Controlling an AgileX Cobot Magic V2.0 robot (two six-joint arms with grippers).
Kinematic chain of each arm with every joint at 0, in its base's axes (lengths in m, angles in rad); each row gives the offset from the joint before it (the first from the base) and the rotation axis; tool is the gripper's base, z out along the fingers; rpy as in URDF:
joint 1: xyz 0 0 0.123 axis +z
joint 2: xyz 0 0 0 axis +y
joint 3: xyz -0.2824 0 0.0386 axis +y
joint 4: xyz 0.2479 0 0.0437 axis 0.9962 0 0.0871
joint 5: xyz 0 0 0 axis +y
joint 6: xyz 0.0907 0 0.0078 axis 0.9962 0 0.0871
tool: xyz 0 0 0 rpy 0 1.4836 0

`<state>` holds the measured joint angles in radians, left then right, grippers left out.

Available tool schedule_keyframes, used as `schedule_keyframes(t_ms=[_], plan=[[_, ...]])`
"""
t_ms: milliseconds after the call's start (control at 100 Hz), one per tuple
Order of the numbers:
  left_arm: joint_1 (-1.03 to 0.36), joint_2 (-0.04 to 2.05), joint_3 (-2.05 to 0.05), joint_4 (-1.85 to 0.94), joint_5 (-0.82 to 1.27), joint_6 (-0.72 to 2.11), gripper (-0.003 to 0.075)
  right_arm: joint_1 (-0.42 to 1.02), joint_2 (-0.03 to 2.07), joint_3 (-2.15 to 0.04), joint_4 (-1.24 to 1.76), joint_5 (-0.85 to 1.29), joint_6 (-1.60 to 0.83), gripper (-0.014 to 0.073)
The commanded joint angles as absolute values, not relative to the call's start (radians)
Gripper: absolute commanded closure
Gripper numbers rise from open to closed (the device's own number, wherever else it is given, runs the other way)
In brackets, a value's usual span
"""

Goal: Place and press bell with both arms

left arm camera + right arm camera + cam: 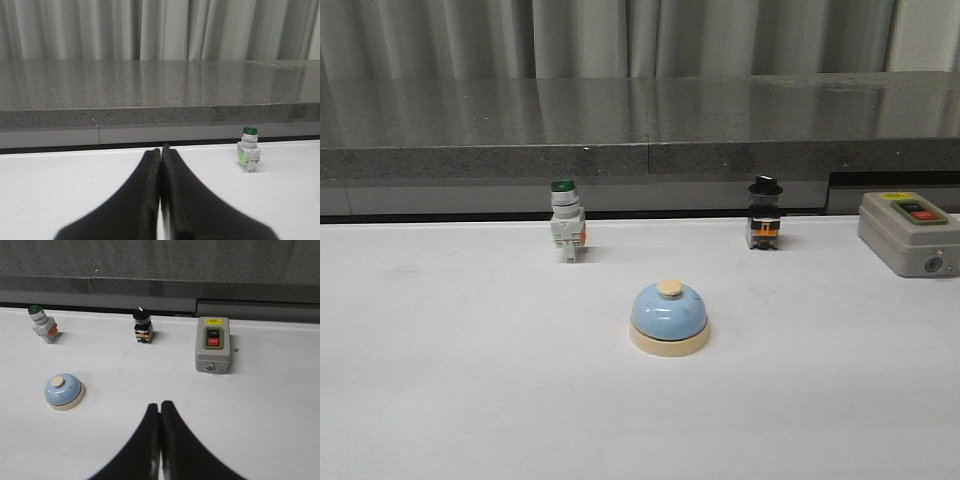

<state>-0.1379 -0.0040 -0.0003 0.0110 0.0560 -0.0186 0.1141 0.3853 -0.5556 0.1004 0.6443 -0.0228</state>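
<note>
Bell: the light-blue bell (669, 317) sits upright on the white counter (460, 380), near the middle of the front view, cream base flat on the surface and cream button on top. Nothing touches it. In the right wrist view it (63, 391) lies well apart from the fingers.

Left end effector: the left end effector (161, 165) has its two black fingers pressed together, tips meeting, nothing between them. It hangs over bare counter and does not show in the front view.

Right end effector: the right end effector (160, 412) is likewise closed tip to tip and holds nothing. It is above the counter, nearer the robot than the row of switches.

Green switch: a white pushbutton with a green cap (566, 232) stands behind the bell and to its left, close to the counter's far edge.

Black switch: a small black-knobbed selector switch (764, 213) stands behind the bell and to its right, roughly in line with the green one.

Grey box: a grey control box (910, 233) with a black button and a red button lies at the far right; the labels seem to read ON and OFF in the right wrist view, though the print is small.

Ledge: a dark speckled stone ledge (640, 125) runs along the back of the counter, with pale curtains (620, 35) behind it.
</note>
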Motion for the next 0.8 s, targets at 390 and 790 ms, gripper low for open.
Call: schedule_keyframes(t_ms=[390, 790], plan=[[-0.146, -0.034, 0.042, 0.011, -0.028, -0.025, 0.074, 0.065, 0.039, -0.252, 0.045, 0.276, -0.025, 0.0654], [-0.146, -0.034, 0.042, 0.011, -0.028, -0.025, 0.074, 0.05, -0.027, -0.033, 0.038, 0.065, 0.026, 0.0654]])
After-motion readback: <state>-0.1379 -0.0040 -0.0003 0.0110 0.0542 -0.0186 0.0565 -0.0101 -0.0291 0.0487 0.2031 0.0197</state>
